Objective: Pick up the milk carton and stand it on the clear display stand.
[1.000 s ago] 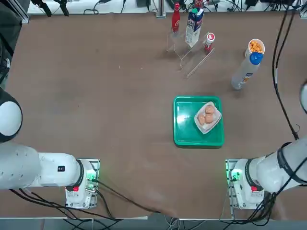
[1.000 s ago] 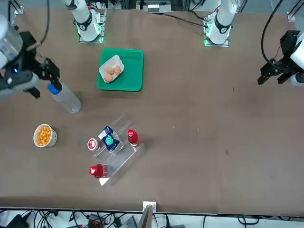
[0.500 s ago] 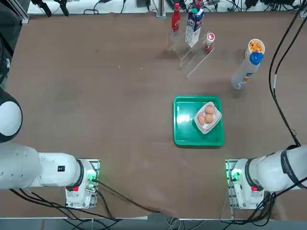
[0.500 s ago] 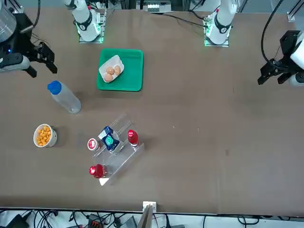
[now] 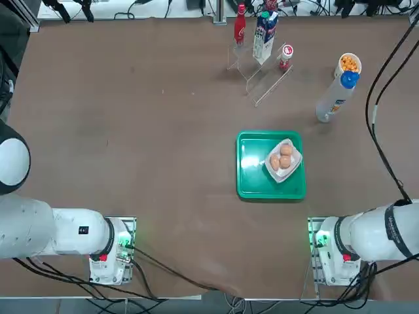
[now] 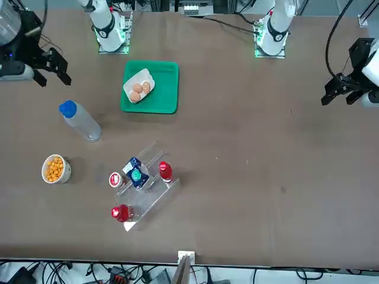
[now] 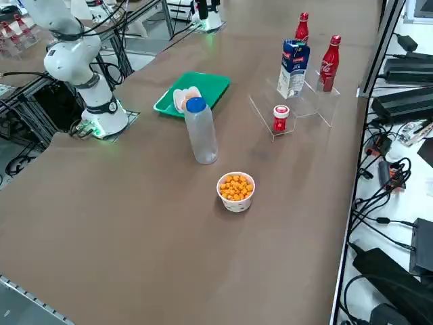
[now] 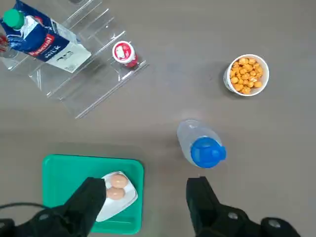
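Observation:
The blue and white milk carton [image 5: 264, 36] [image 6: 135, 173] [image 7: 293, 68] [image 8: 44, 42] stands upright on the clear display stand [image 5: 262, 75] [image 6: 151, 198] [image 7: 304, 101] [image 8: 94, 84] at the far side of the table. My right gripper [image 6: 52, 71] [image 8: 147, 185] hangs high over the table's right side, well away from the carton, open with nothing between its fingers. The wrist view looks down past its fingers onto the tray and the bottle. The top view does not show the gripper.
A red soda bottle [image 5: 240, 25] [image 7: 329, 62] and a small red can [image 5: 285, 55] [image 8: 123, 53] share the stand. A blue-capped bottle [image 5: 334, 98] [image 8: 202, 145], a cup of orange snacks [image 5: 349, 64] [image 8: 246, 74] and a green tray [image 5: 252, 176] [image 8: 64, 173] holding eggs stand nearer.
In the front view my right gripper has drawn back from beside the blue-capped bottle toward the robot's side and the table's right edge, still open. The carton has not moved.

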